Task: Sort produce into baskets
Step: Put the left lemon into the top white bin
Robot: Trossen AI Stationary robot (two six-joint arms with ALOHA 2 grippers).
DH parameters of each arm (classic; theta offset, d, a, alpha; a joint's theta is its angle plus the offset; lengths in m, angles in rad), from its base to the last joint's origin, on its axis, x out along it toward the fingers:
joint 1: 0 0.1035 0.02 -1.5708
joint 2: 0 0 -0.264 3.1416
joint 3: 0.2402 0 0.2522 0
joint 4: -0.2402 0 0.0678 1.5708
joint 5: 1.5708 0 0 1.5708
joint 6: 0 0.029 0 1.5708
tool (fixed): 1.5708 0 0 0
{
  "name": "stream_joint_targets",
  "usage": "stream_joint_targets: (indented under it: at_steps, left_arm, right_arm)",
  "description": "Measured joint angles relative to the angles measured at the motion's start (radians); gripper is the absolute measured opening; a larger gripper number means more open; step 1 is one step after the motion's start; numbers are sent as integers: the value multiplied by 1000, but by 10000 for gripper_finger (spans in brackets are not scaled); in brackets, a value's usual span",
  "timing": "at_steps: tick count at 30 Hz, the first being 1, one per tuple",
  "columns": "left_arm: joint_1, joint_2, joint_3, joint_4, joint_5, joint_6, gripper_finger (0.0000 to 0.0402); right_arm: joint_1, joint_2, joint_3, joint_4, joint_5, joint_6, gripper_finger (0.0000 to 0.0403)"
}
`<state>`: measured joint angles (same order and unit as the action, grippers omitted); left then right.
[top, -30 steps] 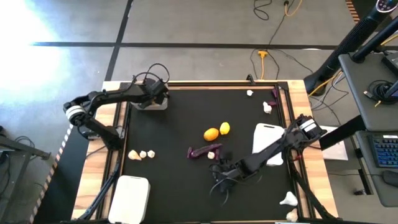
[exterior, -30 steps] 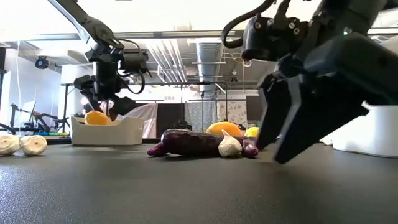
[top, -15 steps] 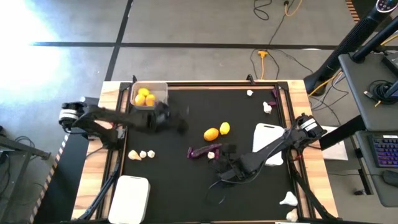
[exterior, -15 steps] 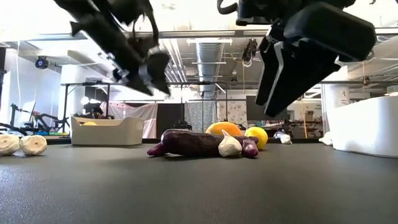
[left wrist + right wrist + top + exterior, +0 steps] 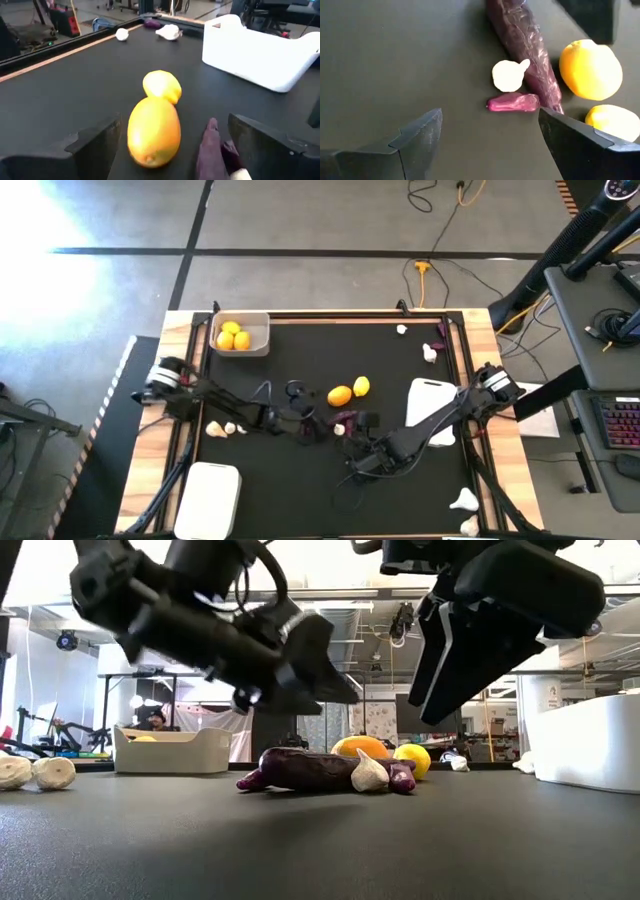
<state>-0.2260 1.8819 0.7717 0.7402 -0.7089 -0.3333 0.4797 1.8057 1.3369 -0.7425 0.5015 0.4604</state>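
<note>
High view: left gripper (image 5: pixel 312 427), right gripper (image 5: pixel 358 442), jaws open; no writing readable.

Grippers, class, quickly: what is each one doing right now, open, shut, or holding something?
Left gripper: open, empty, facing the orange citrus.
Right gripper: open, empty, above the garlic bulb and tiny eggplant.

Two dark jointed arms, looping black cables, pale wrist bands, blunt black claws

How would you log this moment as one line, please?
left tool: open, over orange citrus | right tool: open, above small eggplant and garlic bulb | far-left basket: holds citrus
</note>
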Motion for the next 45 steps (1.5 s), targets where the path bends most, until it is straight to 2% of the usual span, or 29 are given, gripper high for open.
stream_joint_targets:
  at_steps: [3,11,17,30,33,38,42,45]
  left_arm:
    - [25,51,18,71,24,47,347]
    - [112,113,20,89,77,54,347]
    - [150,160,20,191,197,92,347]
    - [159,297,90,273,229,100,343]
    - [159,300,96,270,229,100,323]
    - [159,281,92,241,230,105,267]
    - [159,224,88,126,221,117,218]
    - [160,147,75,21,218,123,205]
  right_arm:
    - [0,0,-8,13,39,-4,325]
    - [0,0,-30,26,64,-7,325]
    - [0,0,-32,50,69,-8,325]
    - [0,0,-33,75,71,-15,325]
    - [0,0,-34,74,71,-17,324]
    - [0,0,-37,71,70,-16,325]
    - [2,0,-37,70,69,-16,325]
    - [2,0,-37,68,68,-16,324]
